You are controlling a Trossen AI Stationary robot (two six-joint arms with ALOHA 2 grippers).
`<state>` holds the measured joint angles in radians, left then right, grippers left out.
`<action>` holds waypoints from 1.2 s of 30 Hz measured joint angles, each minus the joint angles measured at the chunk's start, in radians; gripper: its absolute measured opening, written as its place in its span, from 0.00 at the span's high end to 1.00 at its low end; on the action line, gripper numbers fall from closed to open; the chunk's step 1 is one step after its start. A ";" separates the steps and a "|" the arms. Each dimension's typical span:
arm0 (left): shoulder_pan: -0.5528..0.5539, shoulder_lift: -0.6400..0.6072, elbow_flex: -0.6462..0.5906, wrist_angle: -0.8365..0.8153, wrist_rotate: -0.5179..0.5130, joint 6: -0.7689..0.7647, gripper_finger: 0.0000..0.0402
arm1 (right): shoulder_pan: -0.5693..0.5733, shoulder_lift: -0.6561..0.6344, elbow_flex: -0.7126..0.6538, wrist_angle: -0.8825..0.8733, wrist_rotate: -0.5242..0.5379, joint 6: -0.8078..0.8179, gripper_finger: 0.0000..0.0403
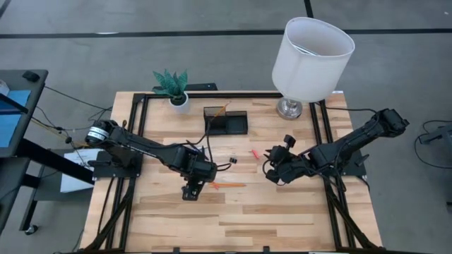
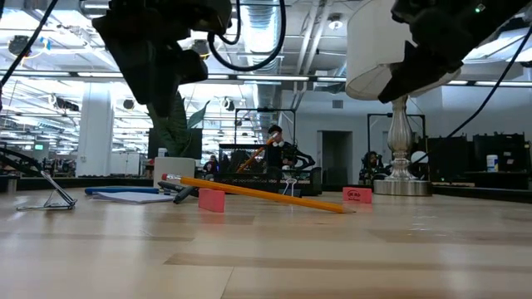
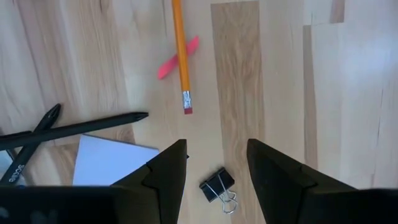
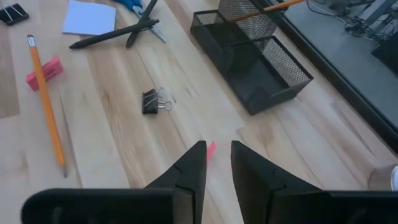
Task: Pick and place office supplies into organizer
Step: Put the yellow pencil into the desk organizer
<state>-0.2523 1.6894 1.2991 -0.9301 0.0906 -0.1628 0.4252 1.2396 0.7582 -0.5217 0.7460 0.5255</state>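
While both end effectors hover spread and empty, an orange pencil crosses a pink eraser beside the binder clip

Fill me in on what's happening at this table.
Two robot arms are tidying office supplies into a black mesh organizer, which already holds one orange pencil. The left gripper hangs open above a binder clip, holding nothing. The right gripper hovers empty over a pink eraser. Another pencil, a notepad and a black pen lie loose on the table.

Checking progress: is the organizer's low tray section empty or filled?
Empty as far as visible: the organizer shows bare mesh in its low trays; only an orange pencil sits in the cup.
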 joint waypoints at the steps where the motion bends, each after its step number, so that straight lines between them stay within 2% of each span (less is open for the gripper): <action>1: 0.000 0.000 0.000 0.002 0.000 0.004 0.60 | 0.000 0.000 0.000 -0.001 0.000 0.000 0.83; 8: 0.001 0.053 0.002 0.005 0.011 0.021 0.60 | 0.000 0.000 0.000 -0.009 0.012 0.000 0.83; 18: 0.031 0.098 0.012 0.028 0.079 0.036 0.60 | 0.000 0.000 0.001 -0.027 0.015 0.007 0.83; 36: 0.066 0.119 0.012 0.029 0.068 0.036 0.60 | 0.000 0.010 0.001 -0.052 0.014 0.008 0.83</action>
<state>-0.1859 1.8088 1.3111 -0.9010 0.1586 -0.1268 0.4252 1.2491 0.7589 -0.5742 0.7605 0.5334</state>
